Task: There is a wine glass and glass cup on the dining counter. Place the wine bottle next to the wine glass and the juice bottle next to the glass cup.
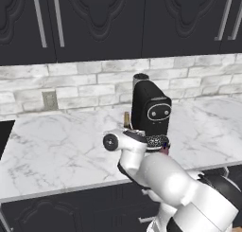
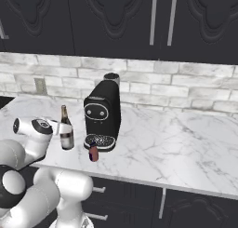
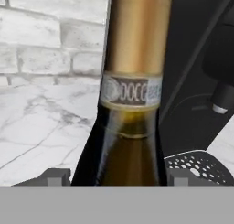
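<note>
Jaws straddling the wine bottle (image 3: 130, 104), one fingertip either side of its shoulder, no clear gap on either side, so closed against it.

Going left to right in the right base view: gripper (image 2: 59, 128) at centre-left, right up against the bottle, which stands upright on the wall counter (image 2: 176, 143); just right of it sits the black coffee machine (image 2: 103, 113), and the small purple juice bottle (image 2: 94, 152) stands at the machine's front edge, lower centre. My take on handling: full glass bottle, so heavy, rigid, slick and breakable. The neck is thin and foil-wrapped, so I'd grab at the shoulder or upper body, squeeze firmly and keep it vertical so it doesn't swing or slip.
</note>
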